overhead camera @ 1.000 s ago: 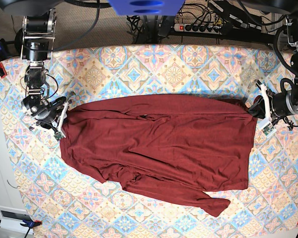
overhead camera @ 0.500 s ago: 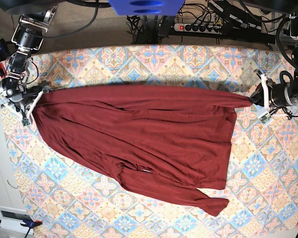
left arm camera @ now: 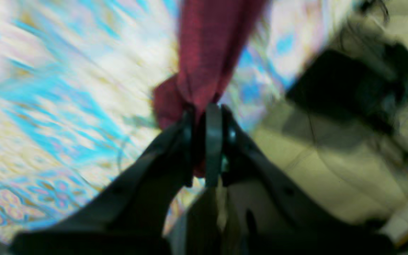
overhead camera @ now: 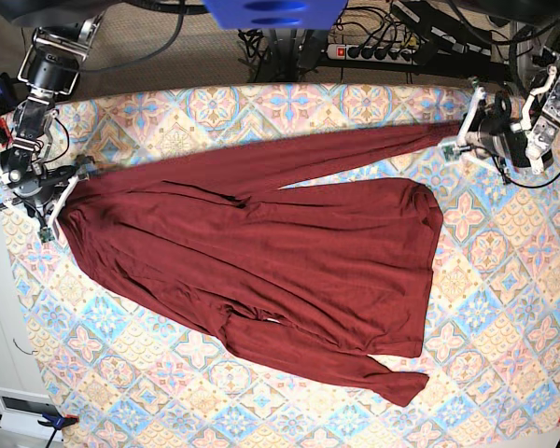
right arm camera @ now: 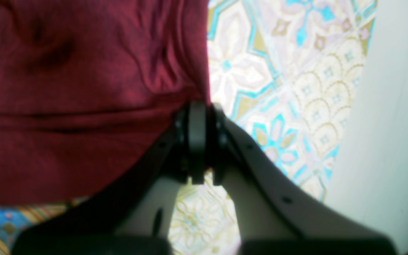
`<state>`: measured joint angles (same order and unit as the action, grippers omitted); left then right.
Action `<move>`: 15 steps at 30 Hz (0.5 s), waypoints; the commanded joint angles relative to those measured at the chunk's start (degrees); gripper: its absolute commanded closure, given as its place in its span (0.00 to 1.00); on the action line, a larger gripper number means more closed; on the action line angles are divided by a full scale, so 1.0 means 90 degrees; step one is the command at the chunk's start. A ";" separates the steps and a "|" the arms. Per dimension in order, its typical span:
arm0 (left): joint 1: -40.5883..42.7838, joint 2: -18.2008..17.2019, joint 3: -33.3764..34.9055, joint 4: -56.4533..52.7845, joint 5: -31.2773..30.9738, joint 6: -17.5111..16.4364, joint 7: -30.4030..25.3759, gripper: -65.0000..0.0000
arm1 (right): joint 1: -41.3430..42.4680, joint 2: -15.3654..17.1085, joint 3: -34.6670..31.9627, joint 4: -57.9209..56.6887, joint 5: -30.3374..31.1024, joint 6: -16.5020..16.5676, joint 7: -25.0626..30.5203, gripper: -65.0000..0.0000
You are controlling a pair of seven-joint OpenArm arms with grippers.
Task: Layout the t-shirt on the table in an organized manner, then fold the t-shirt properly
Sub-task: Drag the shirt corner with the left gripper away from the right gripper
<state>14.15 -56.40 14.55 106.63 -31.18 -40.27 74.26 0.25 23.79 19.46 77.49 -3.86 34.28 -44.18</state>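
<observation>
While the shirt [overhead camera: 261, 252] lies spread across the middle of the patterned worktop [overhead camera: 504, 308] in the base view, the left gripper [overhead camera: 467, 135], upper right, pulls one sleeve taut and the right gripper [overhead camera: 61, 191], far left, pinches an edge. Left wrist view, blurred: jaws clenched on bunched red cloth. Right wrist view: jaws clamped on the shirt's edge at centre frame.

Left wrist view blurred — t-shirt [left arm camera: 204, 60] cut off at top edge.
</observation>
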 commanded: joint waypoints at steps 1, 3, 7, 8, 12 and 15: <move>-0.0063 -0.0126 0.0049 0.0064 0.0119 0.0030 -0.0031 1.00 | 0.0084 0.0155 0.0050 -0.0019 -0.0016 -0.0044 0.0089 0.99; -0.0063 -0.0117 0.0245 0.0064 0.0256 0.0030 -0.0051 1.00 | 0.0104 0.0155 0.0050 -0.0127 -0.0016 -0.0044 0.0108 0.99; -0.0102 0.0128 0.0225 0.0064 0.0656 0.0030 -0.0061 1.00 | 0.0114 0.0155 0.0030 -0.0146 -0.0016 -0.0044 0.0108 0.99; -0.0112 0.0206 0.0098 0.0064 0.0812 0.0030 -0.0061 1.00 | 0.0114 0.0155 0.0030 -0.0146 -0.0016 -0.0044 0.0099 0.99; -0.0093 0.0557 -0.0341 0.0074 0.1096 0.0030 -0.0051 0.99 | 0.0094 0.0155 0.0040 -0.0146 -0.0016 -0.0044 0.0089 0.95; -0.0063 0.0548 -0.0341 0.0094 0.1086 0.0030 -0.0051 0.85 | 0.0084 0.0155 0.0050 -0.0146 -0.0016 -0.0053 0.0089 0.94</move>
<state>13.89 -50.28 11.92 106.61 -21.45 -39.92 73.47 0.10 23.68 19.35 75.11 -4.10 34.26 -44.21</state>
